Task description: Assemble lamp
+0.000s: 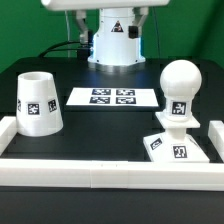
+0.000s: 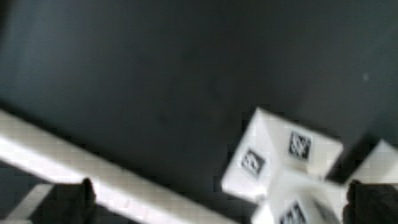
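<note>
Black tabletop (image 1: 110, 135) edged by a white rail (image 1: 100, 172), lamp parts set out on it.

Both fingertips (image 2: 68, 196) of the hand (image 2: 217, 200) are seen spread apart with nothing between them, up and to the left of the base (image 2: 285, 152) in the exterior view. The bulb (image 1: 181, 92) is seen standing upright on the base at the exterior view's right. The shade (image 1: 38, 102) stands well apart at the left, mouth up; its contents cannot be told. The marker board (image 1: 112, 97) lies between.

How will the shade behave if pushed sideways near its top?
The shade stands on its wide open end, narrower on top, so it probably slides rather than tips. It looks like stiff, hollow plastic, likely light. On its side, the taper would likely make it roll in a curve.
</note>
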Robot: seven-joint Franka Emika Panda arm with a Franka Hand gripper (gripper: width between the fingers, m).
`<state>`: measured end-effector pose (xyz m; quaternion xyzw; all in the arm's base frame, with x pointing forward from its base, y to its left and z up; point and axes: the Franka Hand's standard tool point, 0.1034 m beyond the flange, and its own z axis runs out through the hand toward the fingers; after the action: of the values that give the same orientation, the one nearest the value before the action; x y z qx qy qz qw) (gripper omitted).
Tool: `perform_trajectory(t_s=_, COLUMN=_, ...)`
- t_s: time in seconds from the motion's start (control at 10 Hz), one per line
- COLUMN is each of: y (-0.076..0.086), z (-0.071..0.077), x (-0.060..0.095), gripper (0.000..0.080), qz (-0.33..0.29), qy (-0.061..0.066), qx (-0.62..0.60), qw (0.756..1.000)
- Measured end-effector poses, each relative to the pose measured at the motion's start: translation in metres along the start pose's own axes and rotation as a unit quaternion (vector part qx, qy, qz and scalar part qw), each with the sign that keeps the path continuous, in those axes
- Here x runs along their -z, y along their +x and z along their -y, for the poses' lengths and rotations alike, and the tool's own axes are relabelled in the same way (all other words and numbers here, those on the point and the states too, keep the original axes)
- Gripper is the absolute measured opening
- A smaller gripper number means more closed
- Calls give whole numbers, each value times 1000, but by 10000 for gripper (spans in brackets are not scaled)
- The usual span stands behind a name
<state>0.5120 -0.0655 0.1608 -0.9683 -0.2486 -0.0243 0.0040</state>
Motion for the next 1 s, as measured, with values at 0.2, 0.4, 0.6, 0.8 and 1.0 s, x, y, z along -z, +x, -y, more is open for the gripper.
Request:
perform_trajectory(t_s=0.2, y=-28, z=-18, x=-12, gripper=699, qz=4, qy=5, qx=29, qw=1000)
perform_trajectory(t_s=0.4, y=-24, z=-15, x=-12, gripper=699, qz=4, qy=5, qx=21, qw=1000)
perform_trajectory(t_s=0.6, y=-26, z=-15, x=-13, gripper=699, qz=5, qy=6, qx=21, qw=1000)
perform_trajectory(t_s=0.8, y=-52, z=-31, x=-27, gripper=699, qz=13, qy=9, qx=56, qw=998)
perform_trajectory(t_s=1.0, y=-69, z=-39, x=-39, gripper=699, qz=20, qy=14, qx=68, qw=997)
